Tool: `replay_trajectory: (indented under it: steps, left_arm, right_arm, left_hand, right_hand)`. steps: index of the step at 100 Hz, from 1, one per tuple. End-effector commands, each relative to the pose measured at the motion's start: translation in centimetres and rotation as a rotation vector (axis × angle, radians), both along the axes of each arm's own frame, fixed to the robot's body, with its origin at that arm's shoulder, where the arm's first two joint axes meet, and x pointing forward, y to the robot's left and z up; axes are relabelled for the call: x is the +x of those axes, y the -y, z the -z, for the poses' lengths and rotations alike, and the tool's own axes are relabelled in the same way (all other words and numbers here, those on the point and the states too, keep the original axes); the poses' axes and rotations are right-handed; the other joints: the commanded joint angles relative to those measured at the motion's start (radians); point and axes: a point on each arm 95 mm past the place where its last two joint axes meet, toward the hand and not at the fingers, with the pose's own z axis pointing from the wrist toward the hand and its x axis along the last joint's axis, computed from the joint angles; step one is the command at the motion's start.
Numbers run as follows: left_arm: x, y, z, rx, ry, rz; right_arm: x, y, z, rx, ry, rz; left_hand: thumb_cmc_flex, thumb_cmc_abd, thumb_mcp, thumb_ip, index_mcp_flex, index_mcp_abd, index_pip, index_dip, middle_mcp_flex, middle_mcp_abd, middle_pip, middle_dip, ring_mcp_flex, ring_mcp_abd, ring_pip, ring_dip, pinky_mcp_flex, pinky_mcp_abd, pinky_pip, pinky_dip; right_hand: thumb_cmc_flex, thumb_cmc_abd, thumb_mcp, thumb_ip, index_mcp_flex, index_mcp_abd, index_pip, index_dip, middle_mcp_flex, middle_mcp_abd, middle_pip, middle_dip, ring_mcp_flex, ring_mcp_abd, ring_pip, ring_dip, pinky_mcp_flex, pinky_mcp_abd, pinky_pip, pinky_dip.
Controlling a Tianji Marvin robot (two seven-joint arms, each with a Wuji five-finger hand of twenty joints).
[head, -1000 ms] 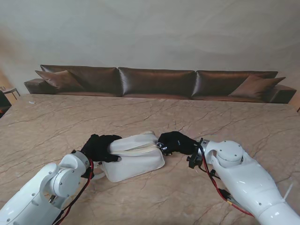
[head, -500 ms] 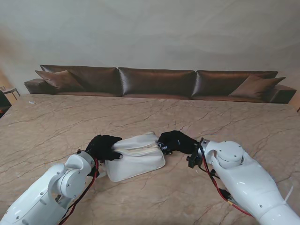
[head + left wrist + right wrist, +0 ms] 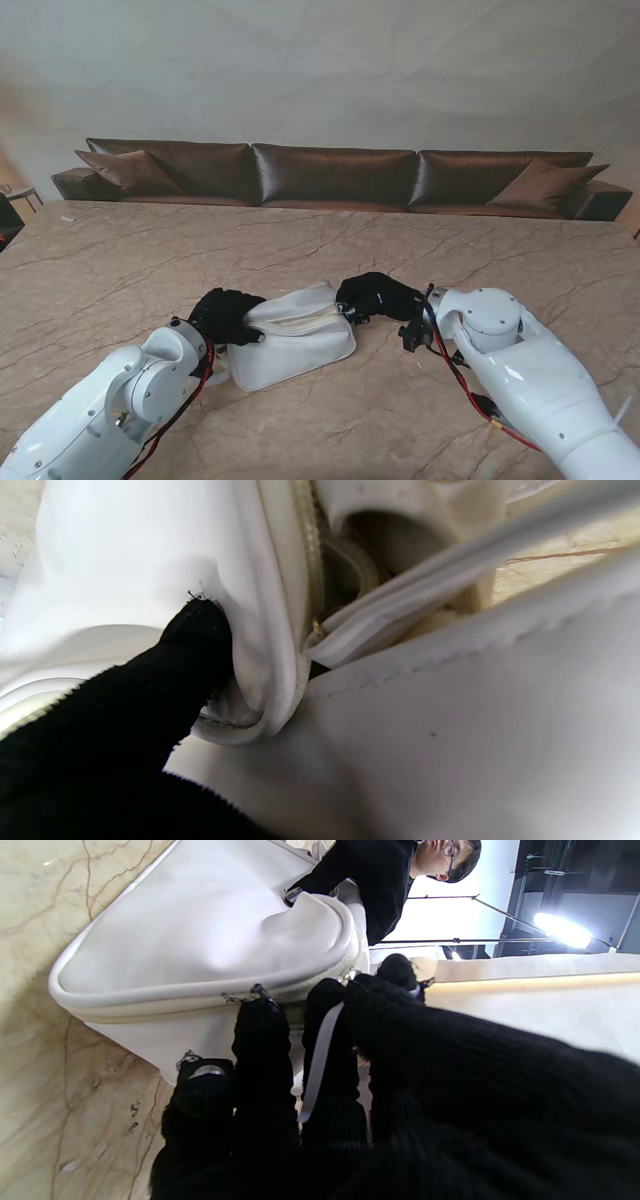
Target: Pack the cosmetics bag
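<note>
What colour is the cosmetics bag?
The soft leather-like cosmetics bag is white; the stand view shows it best.

From the stand camera I look down on a broad bench (image 3: 330, 245) of beige marble with brown veins running across it. Along its far edge sits a long brown leather sofa (image 3: 335, 177) with three back cushions and a loose pillow (image 3: 117, 167) at each end. Behind it rises a plain pale wall (image 3: 320, 70), evenly lit. At the far left I catch the edge of a small dark side table (image 3: 22, 193). The right wrist view shows a bright studio lamp (image 3: 557, 930) on dark rigging.
</note>
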Motion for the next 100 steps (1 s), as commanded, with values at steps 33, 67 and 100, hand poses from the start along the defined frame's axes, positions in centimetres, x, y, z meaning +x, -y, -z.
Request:
replay_trajectory:
  steps: [33,67,100]
  left_arm:
    - [-1.1,2.5,1.1,0.069,-0.039,0.091]
    - [-1.3,3.6,1.2,0.077,-0.038,0.118]
    - [-1.3,3.4,1.6,0.066,-0.050,0.104]
  right_arm:
    - [0.8,-1.2,-4.1,-0.103,0.139,-0.052]
    - [0.5,-1.4,-4.2,-0.113,0.169,-0.042]
    - [-0.1,-0.6,-3.4,-0.142,0.140,-0.068]
  left_hand:
    - [0.324,0.215,0.204,0.208,0.160,-0.157,0.242,0.072,0.113,-0.065,0.127,0.045,0.115,-0.005,0.202,0.051,0.012,0.011,0.045,0.018]
    - [0.315,0.208,0.212,0.198,0.158,-0.160,0.237,0.074,0.115,-0.070,0.123,0.055,0.122,-0.014,0.200,0.045,0.021,0.004,0.051,0.014]
    - [0.317,0.213,0.209,0.197,0.156,-0.160,0.235,0.075,0.112,-0.073,0.121,0.058,0.115,-0.016,0.190,0.040,0.017,0.004,0.047,0.009]
  right_hand:
    - [-0.026,0.045,-0.027,-0.001,-0.001,-0.157,0.063,-0.005,-0.028,-0.036,-0.025,0.024,-0.048,-0.031,-0.019,0.004,-0.037,-0.042,-0.026,0.011]
    - [-0.123,0.166,-0.173,0.049,-0.040,-0.110,0.058,-0.066,-0.459,-0.043,-0.105,-0.020,-0.633,-0.148,-0.098,-0.029,-0.468,-0.206,-0.347,0.022]
    - [-0.119,0.161,-0.187,0.058,-0.114,-0.104,0.066,0.082,-0.479,-0.054,-0.113,-0.078,-0.635,-0.161,-0.120,-0.063,-0.466,-0.214,-0.367,0.070]
